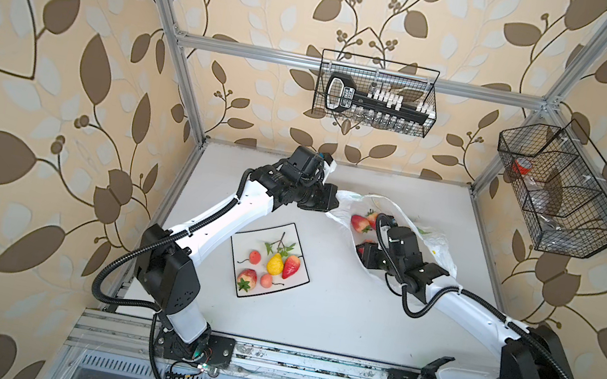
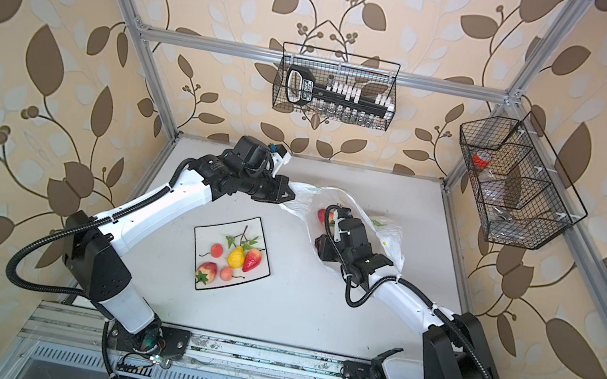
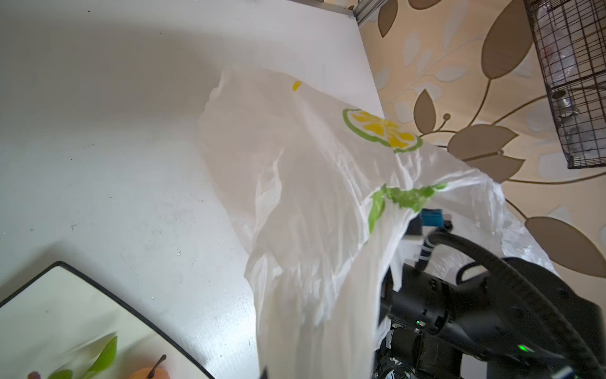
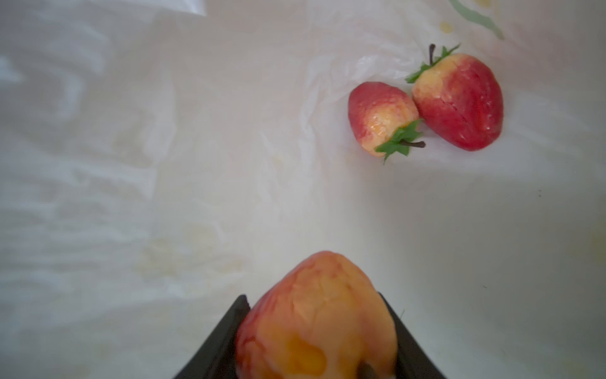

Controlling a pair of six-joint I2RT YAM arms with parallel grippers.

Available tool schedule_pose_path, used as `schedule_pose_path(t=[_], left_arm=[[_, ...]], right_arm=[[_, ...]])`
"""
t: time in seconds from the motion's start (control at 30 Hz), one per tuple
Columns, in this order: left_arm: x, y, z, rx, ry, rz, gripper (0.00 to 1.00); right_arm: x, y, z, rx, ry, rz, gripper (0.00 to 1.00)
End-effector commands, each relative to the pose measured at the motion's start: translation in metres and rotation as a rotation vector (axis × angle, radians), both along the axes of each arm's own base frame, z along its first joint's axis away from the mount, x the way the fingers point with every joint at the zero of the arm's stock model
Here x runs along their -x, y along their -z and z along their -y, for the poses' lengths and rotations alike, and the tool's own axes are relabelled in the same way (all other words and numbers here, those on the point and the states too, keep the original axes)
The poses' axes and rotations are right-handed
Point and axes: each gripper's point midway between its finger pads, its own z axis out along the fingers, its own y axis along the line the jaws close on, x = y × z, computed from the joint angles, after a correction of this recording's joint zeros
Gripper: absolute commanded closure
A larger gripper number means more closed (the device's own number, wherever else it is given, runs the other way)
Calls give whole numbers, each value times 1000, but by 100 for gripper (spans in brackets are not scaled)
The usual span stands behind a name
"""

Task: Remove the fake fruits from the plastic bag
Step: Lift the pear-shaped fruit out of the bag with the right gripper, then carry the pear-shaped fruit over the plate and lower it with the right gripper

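Beige wallpaper with brown leaves and vines covers the left, far and right walls. A silver aluminium frame edges them. One black wire basket hangs on the far bar, another wire basket on the right. The white tabletop is evenly lit.

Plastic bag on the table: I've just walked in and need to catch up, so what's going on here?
The left gripper is shut on the edge of the plastic bag, holding it up and open. The right gripper, inside the bag, grips a strawberry. Two more strawberries lie in the bag. Five fruits already sit on the plate.
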Motion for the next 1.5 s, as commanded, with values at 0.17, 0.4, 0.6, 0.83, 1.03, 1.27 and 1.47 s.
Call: schedule_pose_path(t=[0.17,0.4,0.6,0.83,1.03,1.27,1.47], left_arm=[[-1,-10,5,39,45,6,100],[3,4,3,36,40,-19,100],[9,17,1,21,49,-43,100],[9,18,0,19,52,-43,100],[5,17,1,20,55,-42,100],[4,12,-1,17,56,-37,100],[5,6,-3,11,61,-32,100]], right_arm=[[18,-33,-20,71,-291,147,58],[21,-64,-12,87,-282,221,58],[25,-109,-11,8,-244,277,58],[62,-137,-28,-73,-362,244,58],[109,-145,-82,-113,-519,215,58],[137,-121,-153,-76,-594,242,59],[125,-94,-197,-66,-537,268,59]])
